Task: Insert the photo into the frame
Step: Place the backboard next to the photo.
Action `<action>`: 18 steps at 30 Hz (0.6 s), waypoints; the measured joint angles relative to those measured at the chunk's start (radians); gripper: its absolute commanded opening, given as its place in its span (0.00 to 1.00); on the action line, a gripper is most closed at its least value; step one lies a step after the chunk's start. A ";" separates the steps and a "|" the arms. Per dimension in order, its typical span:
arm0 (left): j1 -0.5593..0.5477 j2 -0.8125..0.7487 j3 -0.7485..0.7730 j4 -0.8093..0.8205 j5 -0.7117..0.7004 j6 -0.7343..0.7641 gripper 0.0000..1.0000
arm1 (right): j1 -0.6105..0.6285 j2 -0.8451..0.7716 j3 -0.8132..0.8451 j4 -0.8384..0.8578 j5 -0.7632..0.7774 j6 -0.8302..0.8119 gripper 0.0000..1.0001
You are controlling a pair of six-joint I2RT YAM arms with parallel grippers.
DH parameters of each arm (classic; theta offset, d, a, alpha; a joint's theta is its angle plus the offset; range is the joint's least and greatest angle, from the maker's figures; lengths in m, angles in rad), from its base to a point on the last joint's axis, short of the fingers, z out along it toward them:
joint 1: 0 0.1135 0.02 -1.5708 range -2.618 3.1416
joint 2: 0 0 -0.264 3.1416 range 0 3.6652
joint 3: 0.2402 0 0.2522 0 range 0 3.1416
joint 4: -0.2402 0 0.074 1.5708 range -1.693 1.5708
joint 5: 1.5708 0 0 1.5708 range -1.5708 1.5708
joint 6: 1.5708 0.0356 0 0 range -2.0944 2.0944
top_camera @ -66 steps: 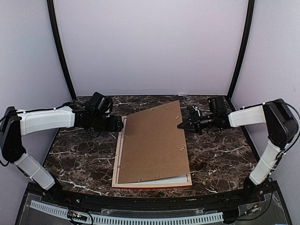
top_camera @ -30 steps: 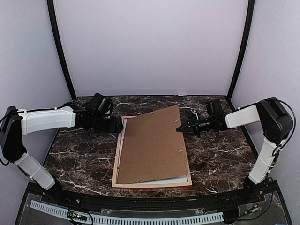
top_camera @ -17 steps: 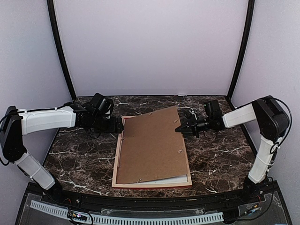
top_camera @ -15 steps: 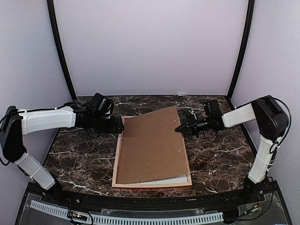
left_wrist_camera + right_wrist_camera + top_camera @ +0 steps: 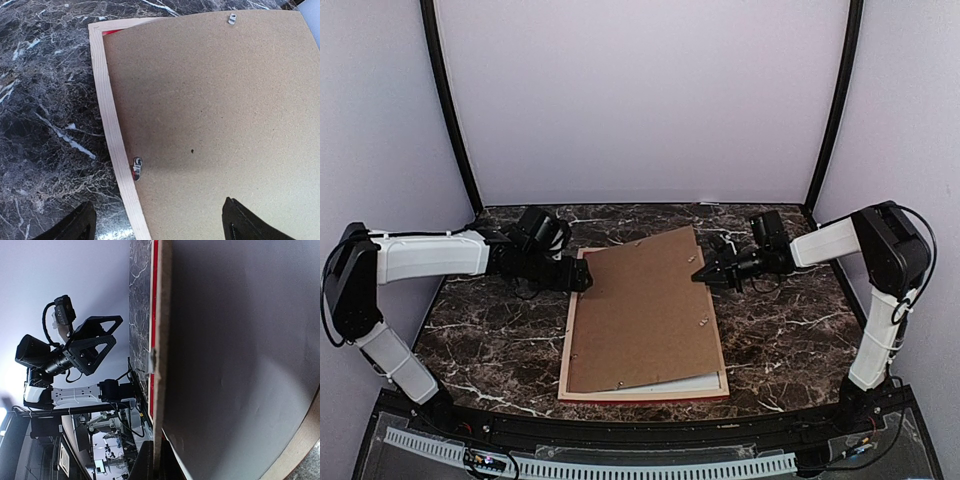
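The frame (image 5: 567, 352) lies face down on the marble table, pale wood rails up, with a red edge along its near side. The brown backing board (image 5: 640, 310) lies askew on it. My right gripper (image 5: 705, 272) is shut on the board's far right edge and holds that corner raised; the right wrist view shows the board (image 5: 240, 340) edge-on between the fingers. My left gripper (image 5: 583, 279) is open over the frame's far left rail (image 5: 112, 135) and the board (image 5: 210, 110). A white sheet (image 5: 698, 384) shows under the board; I cannot tell if it is the photo.
Small metal tabs (image 5: 136, 167) stick up along the board's edges. The marble table (image 5: 780, 330) lies to either side of the frame. Black corner posts and pale walls close in the back and sides.
My right gripper has shifted left and lowered the board's raised corner, so the board lies flatter on the frame. My left gripper has moved only slightly at the frame's far left corner.
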 measured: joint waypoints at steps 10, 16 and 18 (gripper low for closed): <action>-0.012 0.021 -0.024 0.028 0.053 -0.008 0.90 | 0.002 0.000 0.018 -0.057 0.027 -0.042 0.01; -0.021 0.023 -0.039 0.038 0.059 -0.019 0.90 | 0.004 0.000 0.023 -0.083 0.046 -0.068 0.05; -0.023 0.024 -0.043 0.039 0.059 -0.023 0.90 | 0.004 0.000 0.023 -0.086 0.057 -0.072 0.06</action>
